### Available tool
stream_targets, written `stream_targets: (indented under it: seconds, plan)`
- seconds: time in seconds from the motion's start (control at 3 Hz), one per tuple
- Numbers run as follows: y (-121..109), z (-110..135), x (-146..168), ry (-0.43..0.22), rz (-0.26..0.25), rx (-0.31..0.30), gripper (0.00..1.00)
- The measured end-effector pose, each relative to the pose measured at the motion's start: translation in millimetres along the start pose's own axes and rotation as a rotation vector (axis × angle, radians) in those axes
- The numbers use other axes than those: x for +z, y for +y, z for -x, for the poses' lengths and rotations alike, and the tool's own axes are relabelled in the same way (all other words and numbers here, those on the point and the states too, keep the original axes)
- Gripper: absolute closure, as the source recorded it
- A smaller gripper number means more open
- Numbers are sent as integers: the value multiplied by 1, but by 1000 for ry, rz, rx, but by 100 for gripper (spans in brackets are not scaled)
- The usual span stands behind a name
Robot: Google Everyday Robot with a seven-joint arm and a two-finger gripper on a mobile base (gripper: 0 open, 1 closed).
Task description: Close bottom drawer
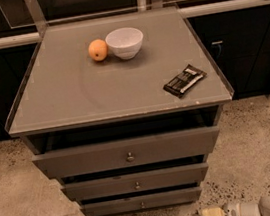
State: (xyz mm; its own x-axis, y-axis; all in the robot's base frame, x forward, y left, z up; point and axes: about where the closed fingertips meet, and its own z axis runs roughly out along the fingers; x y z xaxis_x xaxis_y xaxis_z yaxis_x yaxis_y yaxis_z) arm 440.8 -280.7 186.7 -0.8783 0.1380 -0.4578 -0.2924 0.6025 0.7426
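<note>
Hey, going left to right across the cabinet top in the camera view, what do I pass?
First the orange → white bowl → dark snack bar. The pincer is not up there: it sits low at the bottom right, near the floor.

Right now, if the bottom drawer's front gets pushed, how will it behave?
The bottom drawer looks rigid, so it likely slides straight in. Its knob is tiny, so the flat front probably suits pushing better. The hand is low, to its right.

gripper [212, 213] low in bottom right corner of view, horizontal, tip pointing left
</note>
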Motion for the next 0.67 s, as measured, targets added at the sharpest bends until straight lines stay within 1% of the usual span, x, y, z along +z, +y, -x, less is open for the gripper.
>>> stream_targets:
  seconds: [0.33, 0.67]
  plan:
    - [0, 0, 0, 0, 0, 0, 0]
    - [0, 0, 0, 0, 0, 0, 0]
